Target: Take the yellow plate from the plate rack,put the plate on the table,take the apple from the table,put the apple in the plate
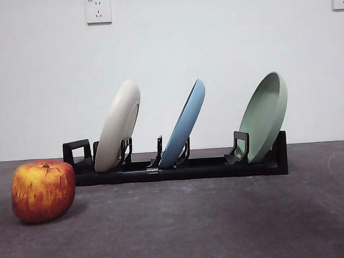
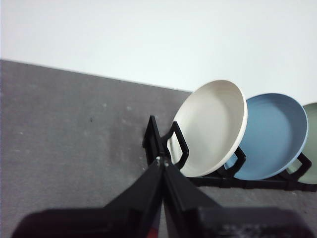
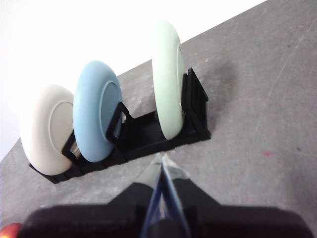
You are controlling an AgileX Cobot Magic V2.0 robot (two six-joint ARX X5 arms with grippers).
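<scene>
The yellow plate (image 1: 118,125) is cream and leans upright in the left slot of the black plate rack (image 1: 180,169). It also shows in the left wrist view (image 2: 210,126) and the right wrist view (image 3: 47,129). The apple (image 1: 43,190), red with yellow streaks, sits on the table (image 1: 213,226) in front of the rack's left end. A red sliver of it shows at the corner of the right wrist view (image 3: 11,231). My left gripper (image 2: 162,161) is shut and empty, apart from the rack's left end (image 2: 163,144). My right gripper (image 3: 161,159) is shut and empty, apart from the rack (image 3: 148,131).
A light blue plate (image 1: 186,123) stands in the rack's middle slot and a sage green plate (image 1: 267,114) in the right slot. A white wall with two sockets (image 1: 98,10) stands behind the table. No arm shows in the front view.
</scene>
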